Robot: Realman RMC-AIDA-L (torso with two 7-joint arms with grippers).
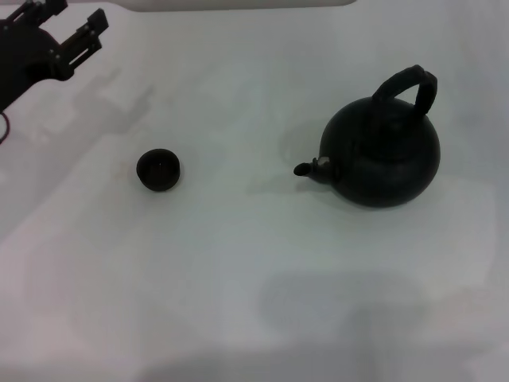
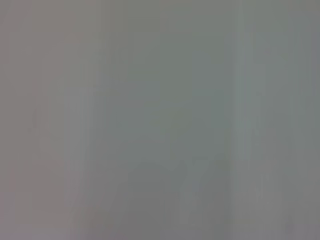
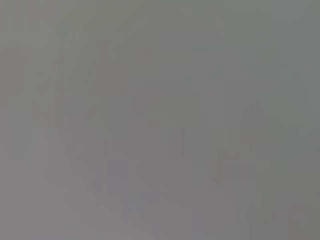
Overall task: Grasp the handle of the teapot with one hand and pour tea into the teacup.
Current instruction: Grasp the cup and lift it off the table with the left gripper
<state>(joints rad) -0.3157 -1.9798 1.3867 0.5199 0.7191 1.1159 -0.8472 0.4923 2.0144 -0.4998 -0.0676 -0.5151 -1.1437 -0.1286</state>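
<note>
Teapot (image 1: 382,155) black, matte, bulbous, upright toward the desk's (image 1: 238,263) right edge, spout facing teacup (image 1: 157,169) left of centre, handle (image 1: 407,89) arched on top. Left gripper (image 1: 67,32) at far-left corner, fingers spread, holding nothing. Right gripper unseen; both wrist views show only grey blur.

Head view looks down on table (image 1: 238,278); wrist views featureless.

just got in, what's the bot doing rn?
Nothing is being handled yet. The teapot sits on the white table to the robot's right, its spout facing the teacup, which stands apart to the left. The handle is upright and untouched. The left end effector is at the far left, fingers spread open, away from both. The right end effector is out of view. Both wrist views show only blank grey.
</note>
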